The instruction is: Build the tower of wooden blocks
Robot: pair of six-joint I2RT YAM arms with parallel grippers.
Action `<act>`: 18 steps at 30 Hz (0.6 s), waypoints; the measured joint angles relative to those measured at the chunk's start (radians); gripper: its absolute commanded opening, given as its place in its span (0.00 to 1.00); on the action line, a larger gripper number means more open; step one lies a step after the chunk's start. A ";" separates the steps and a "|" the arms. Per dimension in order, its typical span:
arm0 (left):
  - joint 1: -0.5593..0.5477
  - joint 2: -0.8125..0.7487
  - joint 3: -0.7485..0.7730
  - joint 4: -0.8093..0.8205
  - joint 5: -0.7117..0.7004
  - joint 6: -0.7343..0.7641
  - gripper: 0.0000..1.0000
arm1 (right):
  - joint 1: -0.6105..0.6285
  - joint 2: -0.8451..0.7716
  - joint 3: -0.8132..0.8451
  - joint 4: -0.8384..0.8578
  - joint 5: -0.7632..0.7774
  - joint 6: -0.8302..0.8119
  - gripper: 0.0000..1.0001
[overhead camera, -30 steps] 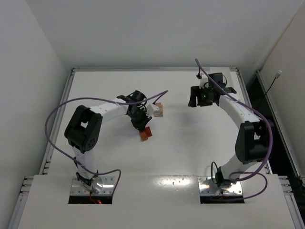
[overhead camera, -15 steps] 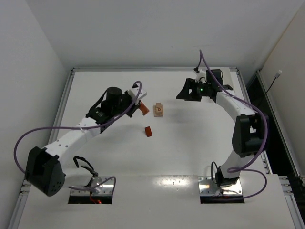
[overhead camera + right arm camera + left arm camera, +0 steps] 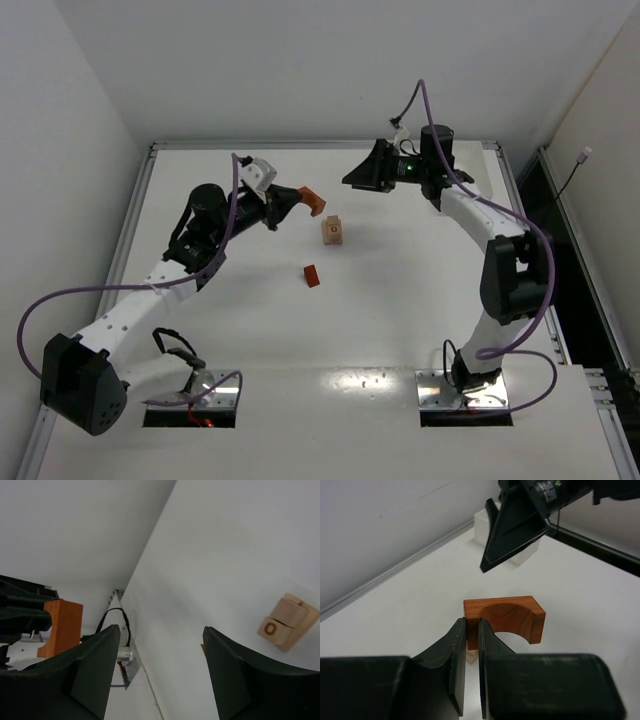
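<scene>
Above the far half of the table [image 3: 400,300], the left pincer [image 3: 296,204] is clamped on one corner of a reddish-orange arch block [image 3: 313,203], held in the air. Its wrist view hides nearly all of the pale tan stack [image 3: 332,231] behind that block. Opposite, the right pincer [image 3: 362,176] gapes wide, holding nothing. A small reddish block [image 3: 312,276] lies alone nearby, its shape unclear.
</scene>
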 measured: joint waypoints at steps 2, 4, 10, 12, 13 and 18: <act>0.000 0.002 0.000 0.026 0.031 -0.027 0.00 | 0.012 0.000 0.000 0.037 -0.030 0.034 0.65; 0.000 0.007 0.000 0.048 0.055 -0.046 0.00 | 0.024 0.000 0.000 0.061 -0.055 0.060 0.65; 0.000 0.016 -0.004 0.074 0.095 -0.047 0.00 | 0.055 -0.006 0.011 0.095 -0.098 0.121 0.65; 0.000 0.017 -0.005 0.078 0.098 -0.037 0.00 | 0.063 -0.007 0.023 0.108 -0.114 0.138 0.65; 0.000 0.018 -0.005 0.080 0.098 -0.032 0.00 | 0.066 -0.007 0.029 0.116 -0.121 0.144 0.66; 0.000 0.018 -0.015 0.085 0.100 0.005 0.00 | 0.085 -0.017 0.046 0.166 -0.183 0.169 0.67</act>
